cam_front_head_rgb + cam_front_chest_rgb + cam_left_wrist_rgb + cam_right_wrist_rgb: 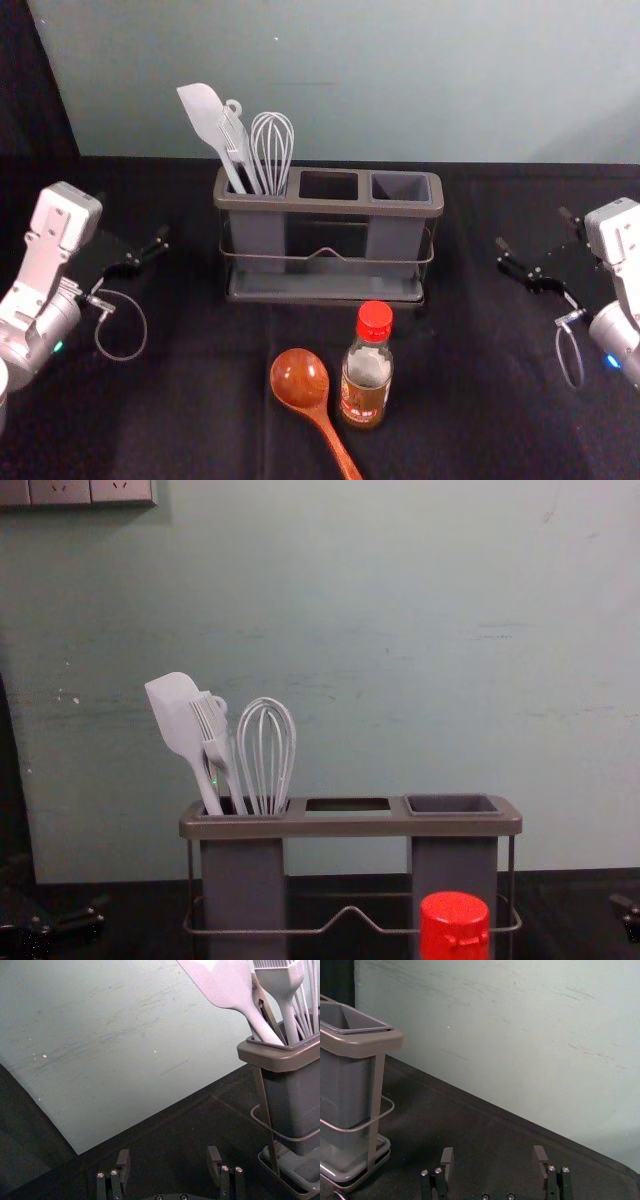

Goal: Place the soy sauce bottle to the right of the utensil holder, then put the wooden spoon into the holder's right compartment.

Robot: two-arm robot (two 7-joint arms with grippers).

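Observation:
In the head view the left gripper (132,217) is open and empty left of the utensil holder (325,296); the right gripper (532,228), also open and empty, is right of it. Their spread fingers show in the wrist views: left gripper (169,1152), right gripper (493,1150). The red-capped soy sauce bottle (366,382) stands upright in front of the holder, right of its middle. Beside its left side lies the wooden spoon (300,378), bowl towards the holder. The holder's right compartment (401,187) is empty. The chest view catches the bottle's red cap (455,925).
A white spatula (203,115), a brush and a whisk (272,150) stand in the holder's left compartment, rising above its rim. Behind the black-covered table (480,400) is a pale wall (400,80). Thin cable loops hang beside both grippers.

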